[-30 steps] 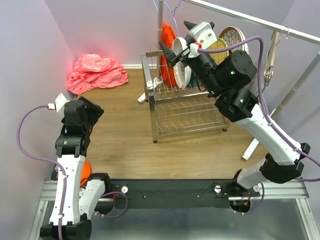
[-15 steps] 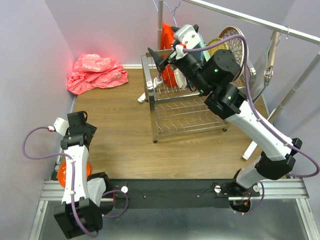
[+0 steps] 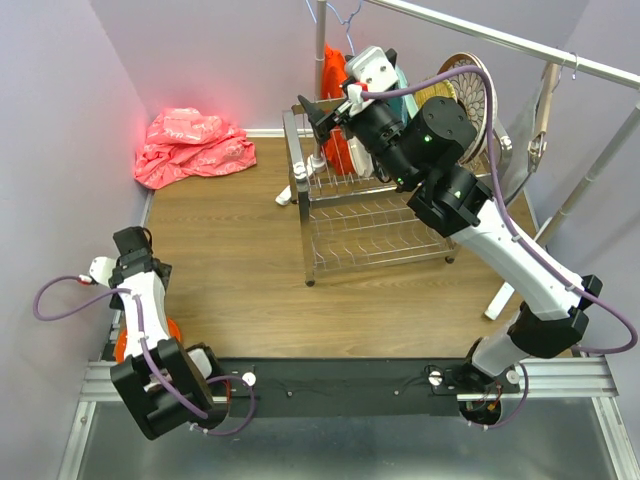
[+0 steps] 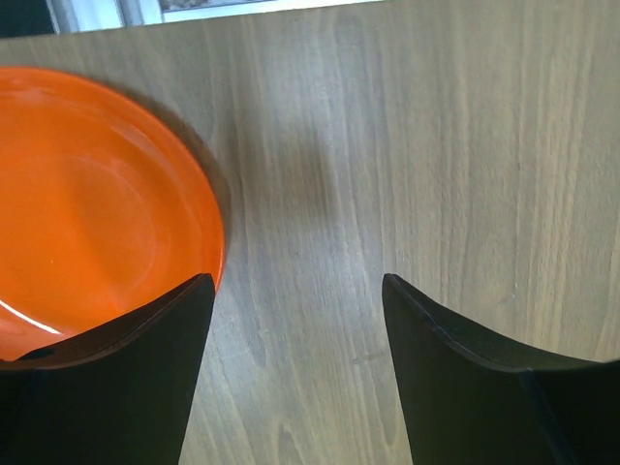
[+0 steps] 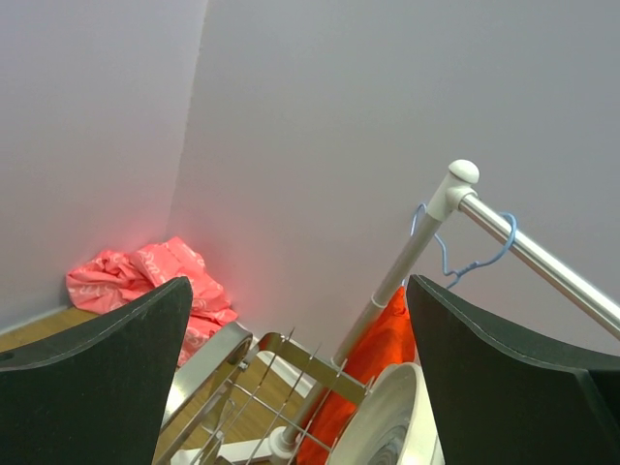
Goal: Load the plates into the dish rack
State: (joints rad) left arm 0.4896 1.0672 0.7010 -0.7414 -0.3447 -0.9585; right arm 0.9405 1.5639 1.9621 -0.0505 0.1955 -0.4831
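At the far side of the tabletop (image 3: 250, 260), the dish rack (image 3: 375, 225): two tiers of chrome wire. Standing on edge between the tines of the upper tier, a row of plates. Near the left end, a white plate (image 3: 358, 157), showing from the right wrist as a pale round rim (image 5: 387, 417). Further right, a woven-yellow plate (image 3: 433, 89). At the right end, a white patterned plate (image 3: 472, 72). Both of these partly hidden behind the right arm. Between white and yellow, a sliver of teal (image 3: 401, 82), too little of it showing to say more. At the very left of the tier, an orange shape (image 3: 336, 150) close against the white pole (image 5: 402, 266); plate or cloth, cannot tell.

Right gripper (image 3: 318, 113) raised over the rack's left end. Fingers (image 5: 107, 368) spread wide, grasping nothing, only wall and rack seen between them.

Well apart from the rack, at the near left corner, an orange plate (image 3: 122, 345) lying flat on the wood, partly under the folded left arm. Left gripper (image 4: 298, 291) pointing down just beside it, its fingers (image 4: 126, 378) released and apart, with bare wood between them. One finger overlapping the plate's rim in the wrist view; touching or not, cannot tell.

Crumpled pink cloth (image 3: 190, 140) in the far left corner, well apart from rack and plates.
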